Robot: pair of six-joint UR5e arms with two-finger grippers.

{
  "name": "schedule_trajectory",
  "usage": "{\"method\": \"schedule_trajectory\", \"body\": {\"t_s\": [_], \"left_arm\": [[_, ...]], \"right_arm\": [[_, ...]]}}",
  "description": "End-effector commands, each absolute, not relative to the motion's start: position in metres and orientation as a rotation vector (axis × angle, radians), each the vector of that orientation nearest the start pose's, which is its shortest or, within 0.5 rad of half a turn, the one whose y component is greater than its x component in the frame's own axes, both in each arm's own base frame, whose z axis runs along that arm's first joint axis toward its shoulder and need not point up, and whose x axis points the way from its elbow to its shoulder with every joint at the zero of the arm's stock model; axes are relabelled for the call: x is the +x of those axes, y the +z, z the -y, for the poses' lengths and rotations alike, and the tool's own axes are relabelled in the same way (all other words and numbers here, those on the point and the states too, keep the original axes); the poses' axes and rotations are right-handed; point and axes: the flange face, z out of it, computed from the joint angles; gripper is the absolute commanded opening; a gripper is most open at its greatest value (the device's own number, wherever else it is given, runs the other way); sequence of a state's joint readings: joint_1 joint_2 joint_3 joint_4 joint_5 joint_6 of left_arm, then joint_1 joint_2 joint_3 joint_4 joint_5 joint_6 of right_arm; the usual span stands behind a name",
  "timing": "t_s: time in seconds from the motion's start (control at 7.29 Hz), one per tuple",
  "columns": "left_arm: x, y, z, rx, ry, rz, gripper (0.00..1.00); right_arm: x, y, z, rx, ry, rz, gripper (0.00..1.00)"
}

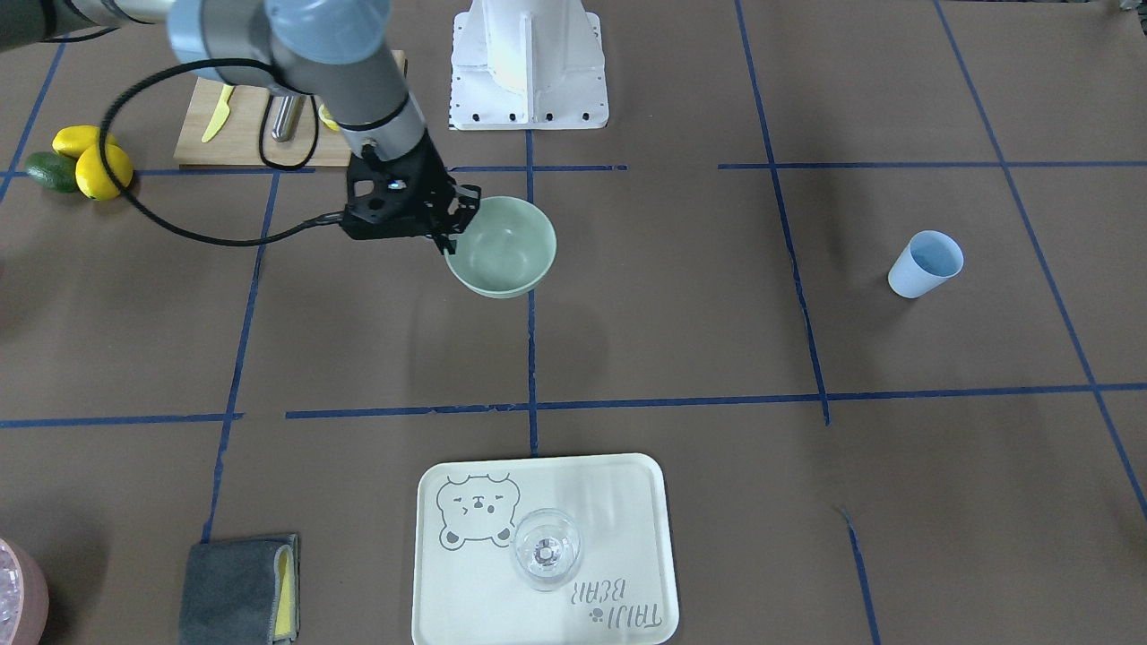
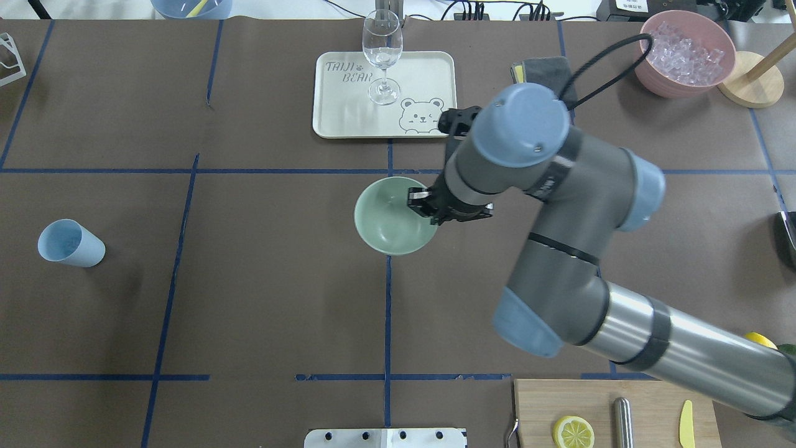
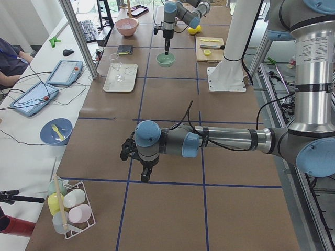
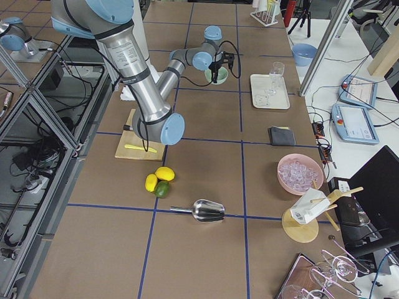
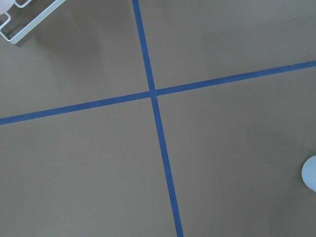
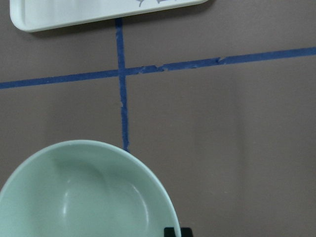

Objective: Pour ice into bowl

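Robotics lab: tape-gridded table [image 2: 249,280], aluminium framing [image 3: 78,36], 2 teach pendants [image 3: 64,71].

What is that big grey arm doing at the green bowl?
The robot's right tool is at the rim of the round pale mint-green bowl near the middle of the table. It is actually gripping the rim. The bowl is empty. The small clear ice cubes sit in a round pink container at a far corner. The left tool hangs above the brown table at the other end, touching nothing.
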State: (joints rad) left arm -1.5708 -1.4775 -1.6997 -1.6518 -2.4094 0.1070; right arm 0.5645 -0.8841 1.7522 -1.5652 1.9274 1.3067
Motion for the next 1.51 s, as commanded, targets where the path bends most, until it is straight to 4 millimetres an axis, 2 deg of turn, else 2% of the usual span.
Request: {"method": "schedule_trajectory", "body": {"t_s": [0.0, 0.14, 0.27, 0.55, 0.69, 0.82, 0.96, 1.23, 1.37], "left_arm": [[-0.059, 0.626, 0.459, 0.153, 0.148, -0.832, 1.0], [-0.059, 0.626, 0.459, 0.153, 0.148, -0.833, 1.0], [-0.059, 0.626, 0.459, 0.154, 0.148, -0.833, 1.0], [-0.059, 0.625, 0.46, 0.155, 0.149, -0.833, 1.0], [-0.058, 0.626, 0.459, 0.152, 0.149, -0.834, 1.0], [-0.059, 0.628, 0.459, 0.15, 0.147, -0.834, 1.0], [-0.059, 0.629, 0.459, 0.148, 0.144, -0.834, 1.0], [-0.059, 0.628, 0.459, 0.149, 0.145, -0.834, 1.0], [-0.058, 0.627, 0.459, 0.153, 0.152, -0.833, 1.0]], "right_arm": [[-0.59, 0.152, 0.448, 0.03, 0.144, 0.887, 0.0], [-0.614, 0.169, 0.44, 0.033, 0.126, 0.891, 0.0], [-0.628, 0.181, 0.437, 0.064, 0.127, 0.888, 0.0], [-0.635, 0.183, 0.432, 0.057, 0.131, 0.887, 0.0], [-0.634, 0.182, 0.433, 0.068, 0.132, 0.899, 0.93], [-0.629, 0.175, 0.436, 0.112, 0.145, 0.904, 1.0], [-0.609, 0.165, 0.449, 0.127, 0.157, 0.92, 1.0], [-0.55, 0.153, 0.488, 0.11, 0.171, 0.927, 1.0], [-0.512, 0.162, 0.502, 0.097, 0.131, 0.904, 1.0]]}}
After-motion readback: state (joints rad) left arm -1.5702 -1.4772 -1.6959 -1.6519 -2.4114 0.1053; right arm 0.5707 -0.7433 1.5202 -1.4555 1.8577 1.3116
